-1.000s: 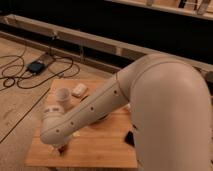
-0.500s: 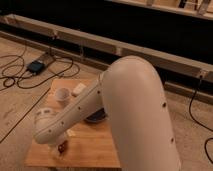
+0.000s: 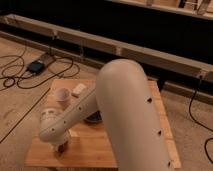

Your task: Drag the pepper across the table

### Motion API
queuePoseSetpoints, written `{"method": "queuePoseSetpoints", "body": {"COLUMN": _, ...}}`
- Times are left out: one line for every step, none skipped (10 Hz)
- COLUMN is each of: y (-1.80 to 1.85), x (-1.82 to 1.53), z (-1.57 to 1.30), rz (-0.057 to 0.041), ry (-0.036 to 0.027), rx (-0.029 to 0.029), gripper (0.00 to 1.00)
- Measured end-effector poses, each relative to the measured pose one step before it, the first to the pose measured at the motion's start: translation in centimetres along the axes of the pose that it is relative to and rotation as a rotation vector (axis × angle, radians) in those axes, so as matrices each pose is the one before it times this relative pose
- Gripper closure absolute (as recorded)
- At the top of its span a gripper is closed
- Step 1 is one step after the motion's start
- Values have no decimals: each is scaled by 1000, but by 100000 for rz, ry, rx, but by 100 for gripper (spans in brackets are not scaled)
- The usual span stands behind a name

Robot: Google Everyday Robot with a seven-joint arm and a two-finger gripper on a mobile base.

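Atop pepper (image 3: 62, 148), seemingly, hangs end effector (image 3: 59, 144).

Worn tan floor (image 3: 17, 117) spreads out, with black cables (image 3: 20, 75) looping round a small dark box (image 3: 36, 66). Behind runs a long pale ledge (image 3: 125, 50) beneath a black wall (image 3: 100, 20). The only furniture is the table (image 3: 92, 151) (the gripper (image 3: 61, 146) sits low by its front edge). The light is dim and warm.

Table (image 3: 100, 147) carries cup (image 3: 63, 94), bowl (image 3: 94, 119); pincer (image 3: 61, 147) over front corner.
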Motion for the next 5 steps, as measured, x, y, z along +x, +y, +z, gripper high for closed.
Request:
{"method": "queuePoseSetpoints", "body": {"y": 14, "x": 72, "z": 186, "rz": 376, "ry": -300, "rx": 427, "gripper": 42}}
{"method": "queuePoseSetpoints", "body": {"y": 62, "x": -6, "z": 37, "rz": -7, "ry": -318, "rx": 442, "gripper": 54}}
{"method": "queuePoseSetpoints", "body": {"y": -97, "x": -57, "z": -131, "rz": -719, "ry": -178, "rx": 365, "gripper": 64}}
{"method": "queuePoseSetpoints", "body": {"y": -153, "x": -150, "z": -348, "rz": -332, "ry": -344, "rx": 796, "gripper": 74}}
{"method": "queuePoseSetpoints", "body": {"y": -6, "x": -509, "z": -428, "rz": -560, "ry": -1085, "rx": 385, "gripper": 86}}
